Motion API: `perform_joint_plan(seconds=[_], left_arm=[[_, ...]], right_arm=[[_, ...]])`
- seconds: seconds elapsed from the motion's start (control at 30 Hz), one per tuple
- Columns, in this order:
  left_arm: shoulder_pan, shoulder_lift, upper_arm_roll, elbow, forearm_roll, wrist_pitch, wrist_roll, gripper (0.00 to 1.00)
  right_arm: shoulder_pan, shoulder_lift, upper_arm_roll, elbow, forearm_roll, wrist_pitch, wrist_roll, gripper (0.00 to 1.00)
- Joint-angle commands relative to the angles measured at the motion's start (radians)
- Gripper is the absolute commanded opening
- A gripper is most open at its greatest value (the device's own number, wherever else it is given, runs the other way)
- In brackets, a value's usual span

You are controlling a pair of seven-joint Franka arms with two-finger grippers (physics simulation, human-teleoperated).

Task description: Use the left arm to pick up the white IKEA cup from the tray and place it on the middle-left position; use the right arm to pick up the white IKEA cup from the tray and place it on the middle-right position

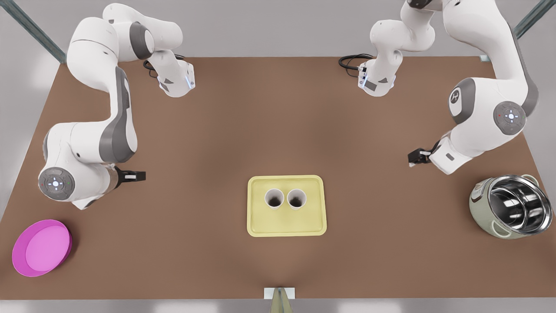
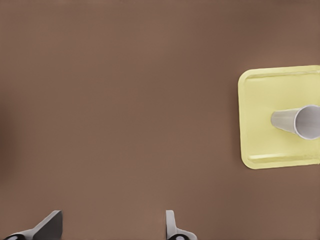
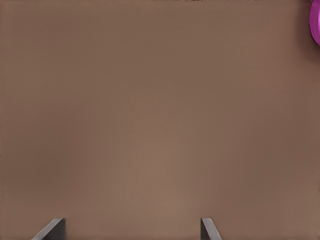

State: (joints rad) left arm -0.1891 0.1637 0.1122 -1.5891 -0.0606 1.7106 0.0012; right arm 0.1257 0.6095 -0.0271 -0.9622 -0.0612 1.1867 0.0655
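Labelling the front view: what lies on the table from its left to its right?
Pink dish → tray with two white cups, left cup then right cup → steel pot.

Two white cups (image 1: 285, 198) stand upright, side by side, on the yellow tray (image 1: 286, 226).

Tray (image 2: 265, 125) cut off by frame edge

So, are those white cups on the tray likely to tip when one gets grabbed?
Probably, if nudged sideways: the white cups stand upright on bases narrower than their mouths. They look thin-walled, so likely light. They stand almost touching on the tray, so a claw closing on one could knock over its neighbour.
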Motion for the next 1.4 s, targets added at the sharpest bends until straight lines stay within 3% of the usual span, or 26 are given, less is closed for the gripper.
perform_joint_plan(seconds=[0.0, 0.07, 0.13, 0.2, 0.27, 0.37, 0.53, 0.73, 1.37], left_arm=[[-0.01, 0.002, 0.0, 0.0, -0.01, 0.098, 0.057, 1.0], [-0.006, 0.029, 0.001, 0.021, -0.027, 0.099, 0.052, 1.0], [-0.104, 0.129, -0.005, 0.067, -0.047, 0.109, -0.035, 1.0], [-0.162, 0.191, -0.012, 0.087, -0.054, 0.109, -0.13, 1.0], [-0.231, 0.313, -0.014, 0.19, -0.058, 0.112, -0.3, 1.0], [-0.268, 0.405, -0.046, 0.216, -0.058, 0.21, -0.392, 1.0], [-0.297, 0.447, -0.062, 0.212, -0.055, 0.26, -0.423, 1.0], [-0.306, 0.456, -0.062, 0.213, -0.054, 0.288, -0.423, 1.0], [-0.349, 0.559, -0.057, 0.293, -0.019, 0.42, -0.415, 1.0]], right_arm=[[0.012, -0.002, -0.004, 0.0, -0.002, 0.008, 0.054, 1.0], [0.052, -0.002, -0.005, 0.003, -0.002, 0.022, 0.053, 1.0], [0.149, -0.011, 0.038, 0.01, 0.018, 0.033, 0.05, 1.0], [0.187, -0.03, 0.23, 0.011, 0.017, 0.145, 0.062, 1.0], [0.315, -0.024, 0.256, 0.005, 0.02, 0.221, 0.166, 1.0], [0.345, 0.07, 0.285, -0.001, 0.032, 0.494, 0.421, 1.0], [0.325, 0.228, 0.277, 0.0, 0.06, 0.766, 0.41, 1.0], [0.325, 0.331, 0.25, 0.036, 0.055, 0.941, 0.409, 1.0], [0.331, 0.375, 0.248, -0.004, -0.117, 0.887, 0.316, 0.96]])
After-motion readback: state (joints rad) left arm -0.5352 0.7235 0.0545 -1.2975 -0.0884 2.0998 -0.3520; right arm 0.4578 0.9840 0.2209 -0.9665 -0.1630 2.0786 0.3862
